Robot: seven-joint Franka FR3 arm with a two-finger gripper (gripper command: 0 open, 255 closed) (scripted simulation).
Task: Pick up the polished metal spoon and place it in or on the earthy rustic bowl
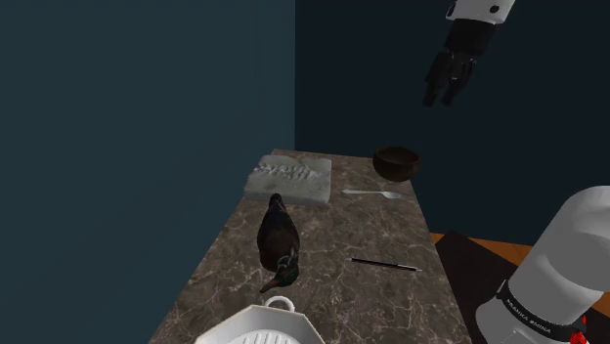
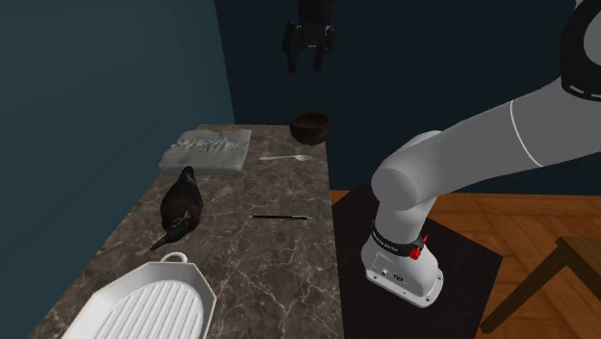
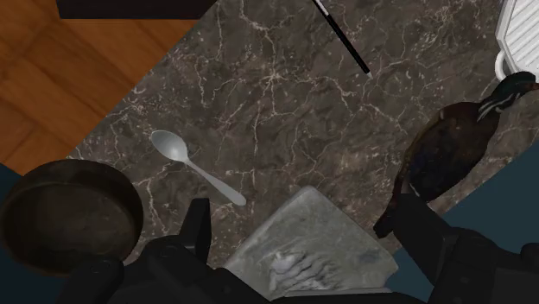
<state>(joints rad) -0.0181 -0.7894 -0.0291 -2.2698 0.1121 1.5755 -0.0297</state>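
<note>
Approach step, nothing grasped: gripper (image 1: 442, 98) hangs high up, roughly over the bowl (image 1: 396, 161), jaws spread, empty. Spoon (image 1: 371, 194) lies flat just beside the bowl. Next: descend, straddle handle, close.

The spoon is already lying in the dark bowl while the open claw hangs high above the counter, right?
No. The spoon lies on the counter beside the bowl, not in it; the shoulder view shows it. The open claw does hang high above.
</note>
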